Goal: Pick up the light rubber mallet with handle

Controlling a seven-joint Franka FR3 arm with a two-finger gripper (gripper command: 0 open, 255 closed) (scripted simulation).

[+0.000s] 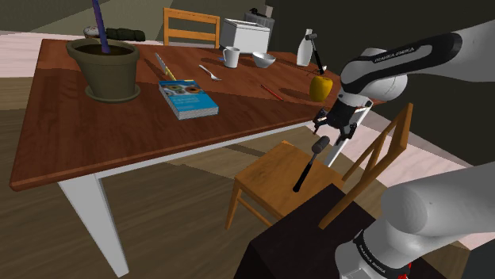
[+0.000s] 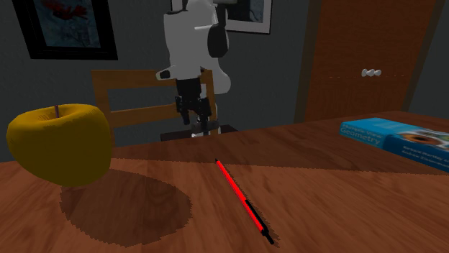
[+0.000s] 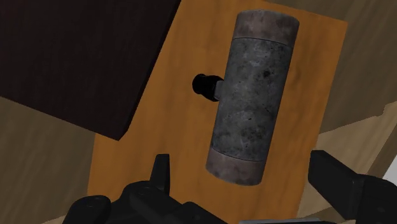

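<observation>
The mallet point(image 1: 310, 164) has a grey cylindrical head with worn brownish ends and a thin black handle. In the shoulder view it stands tilted over the wooden chair seat point(image 1: 274, 178), head up, handle end down at the seat. My gripper point(image 1: 331, 136) hangs just above and beside the head. In the wrist view the mallet head point(image 3: 252, 95) lies ahead of the gripper point(image 3: 248, 184), with the handle pointing away toward the seat. The fingers point(image 3: 161, 173) stand wide apart and touch nothing. The gripper point(image 2: 196, 121) also shows beyond the table edge in the second exterior view.
The wooden table point(image 1: 119, 139) stands beside the chair, carrying a yellow apple point(image 1: 320, 87), red pen point(image 2: 241, 198), blue book point(image 1: 188, 98), plant pot point(image 1: 104, 67), mug and bowl. The chair back point(image 1: 373, 170) rises close to the gripper. The dark stand point(image 1: 297, 242) is just below.
</observation>
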